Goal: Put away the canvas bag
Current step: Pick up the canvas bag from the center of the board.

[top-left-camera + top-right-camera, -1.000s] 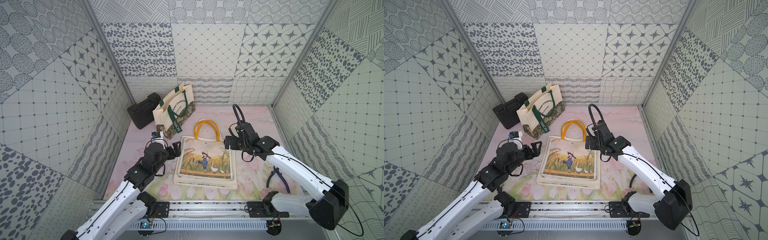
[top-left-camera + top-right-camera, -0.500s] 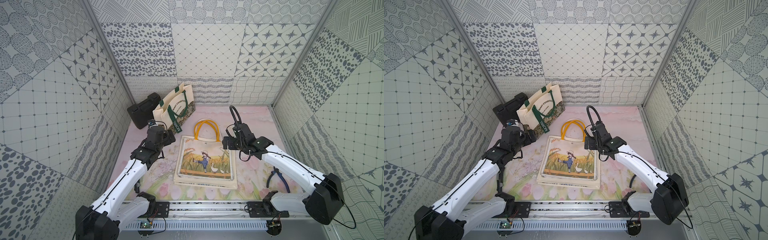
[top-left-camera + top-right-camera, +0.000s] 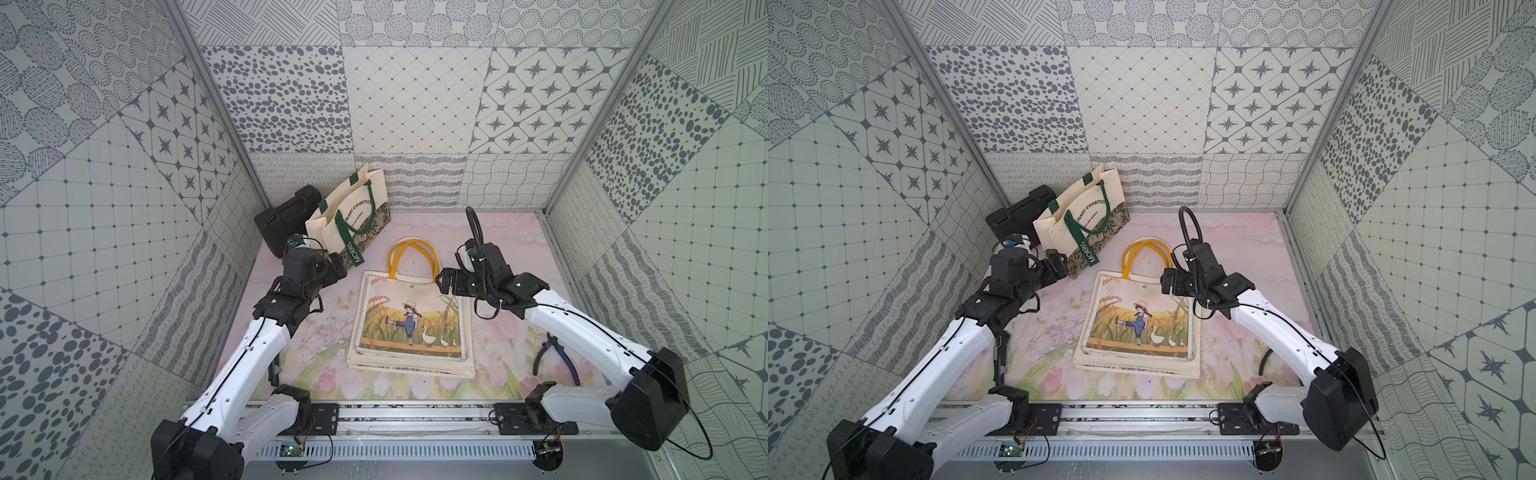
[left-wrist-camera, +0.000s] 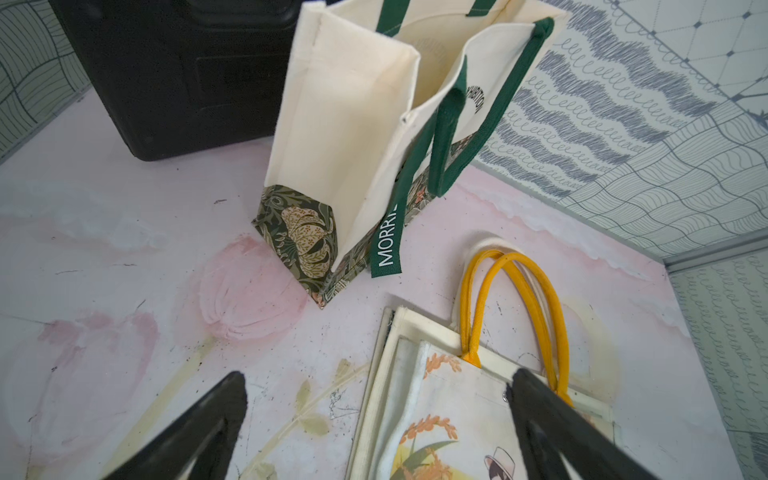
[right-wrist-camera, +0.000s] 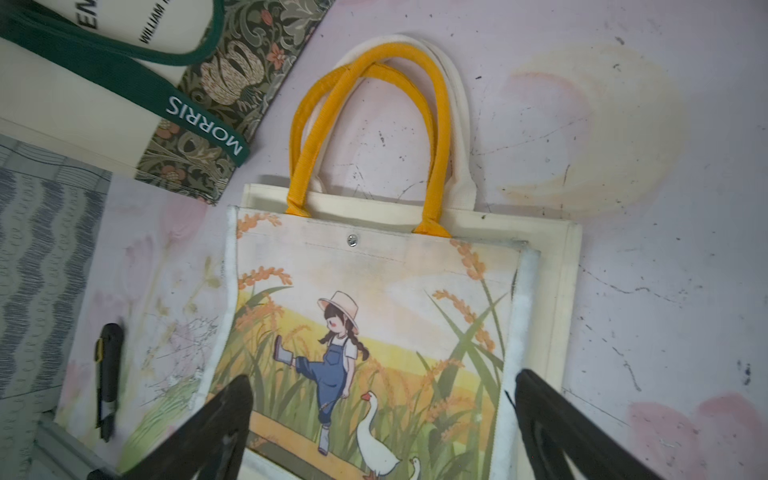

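A canvas bag (image 3: 411,324) printed with a girl and geese lies flat mid-table on a cream bag stack, also in the other top view (image 3: 1140,320); its yellow handles (image 3: 411,257) point to the back. An upright cream tote (image 3: 349,216) with green straps stands open at the back left. My left gripper (image 3: 337,269) hovers open by the tote's near corner, and in the left wrist view it (image 4: 378,378) spans the flat bag's corner (image 4: 436,415) with nothing held. My right gripper (image 3: 442,282) is open at the bag's top right corner; the right wrist view (image 5: 384,379) shows it over the print (image 5: 374,311).
A black case (image 3: 286,220) leans at the back left behind the tote. Blue-handled pliers (image 3: 557,357) lie at the front right. A black and yellow knife (image 5: 109,365) lies left of the flat bag. Patterned walls close in on three sides.
My left arm has stretched from the flat bag's left side toward the back, up to the upright tote's near corner. The right gripper has crept slightly toward the yellow handles. Both stay open.
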